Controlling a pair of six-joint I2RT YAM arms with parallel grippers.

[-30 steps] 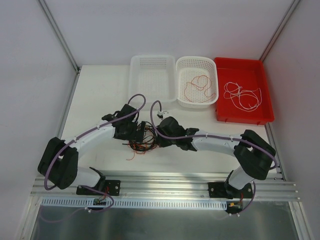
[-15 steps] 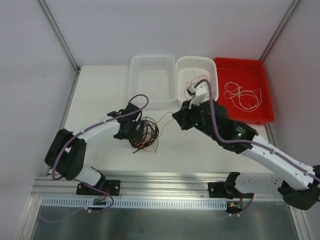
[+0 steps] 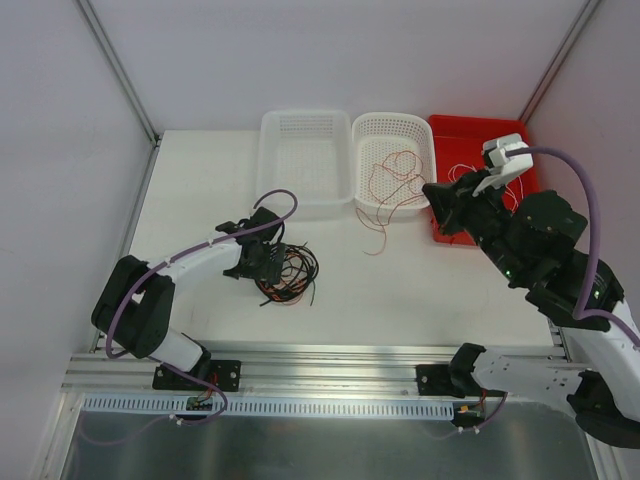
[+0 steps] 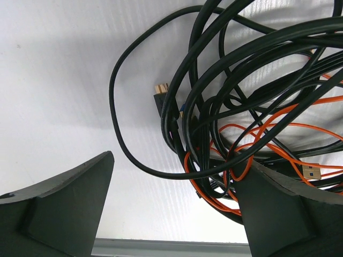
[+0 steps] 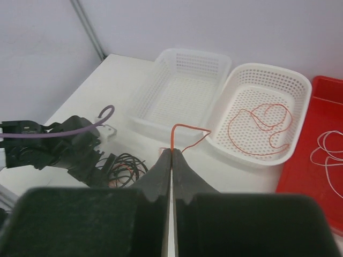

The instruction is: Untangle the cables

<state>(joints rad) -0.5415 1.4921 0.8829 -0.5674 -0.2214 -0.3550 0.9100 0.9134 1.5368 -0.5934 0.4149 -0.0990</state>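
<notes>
Right wrist view: the right gripper [image 5: 171, 152] is seen pinched tight on an orange-red wire [image 5: 185, 127], held in the middle of the view; the left gripper [image 4: 179, 160] is spread wide, low against the tangled cables [image 4: 241, 80] at eight o'clock.

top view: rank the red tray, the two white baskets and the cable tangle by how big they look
1. red tray, clearly the largest
2. left white basket
3. right white basket, only slightly narrower than the left one, so a close call
4. cable tangle, the smallest
</notes>
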